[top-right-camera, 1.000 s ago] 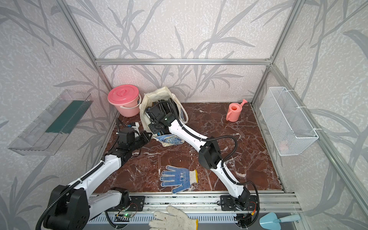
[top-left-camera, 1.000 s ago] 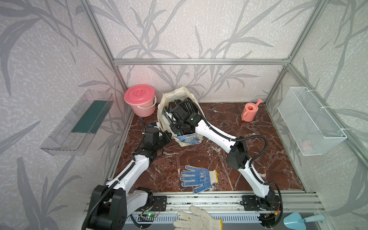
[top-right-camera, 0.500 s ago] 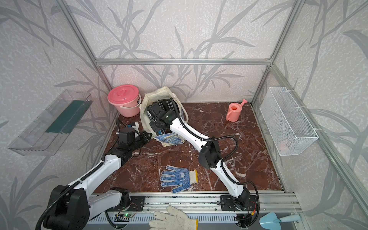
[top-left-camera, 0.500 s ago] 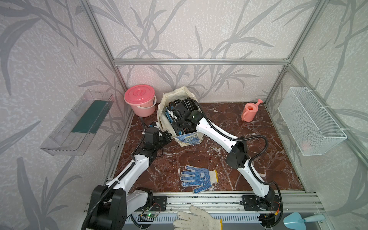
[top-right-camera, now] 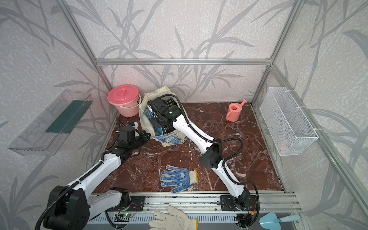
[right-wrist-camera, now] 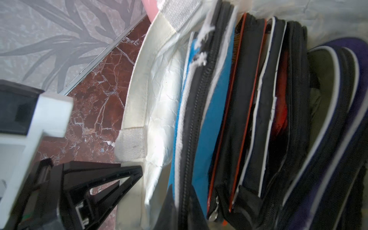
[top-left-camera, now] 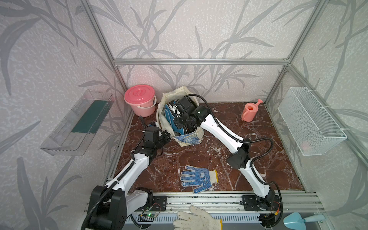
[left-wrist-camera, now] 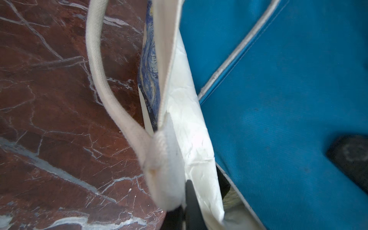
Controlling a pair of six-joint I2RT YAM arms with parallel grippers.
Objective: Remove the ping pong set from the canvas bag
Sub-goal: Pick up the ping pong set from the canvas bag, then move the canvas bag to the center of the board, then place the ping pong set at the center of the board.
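At the back of the red-brown marble tabletop (top-left-camera: 199,157), a cream canvas bag with a blue swirly picture (top-left-camera: 188,138), stuffed with flat paddle-shaped zip cases (right-wrist-camera: 249,99). Left arm (top-left-camera: 137,167) low beside it, left jaws pinched tight on the cloth rim. Right arm (top-left-camera: 219,129) reaching down inside, right jaws squeezed on the zip edge of the blue case (right-wrist-camera: 215,119).

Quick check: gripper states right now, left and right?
Left gripper: jaws shut on the canvas bag rim.
Right gripper: inside the bag, jaws shut, apparently on the blue case zip edge.
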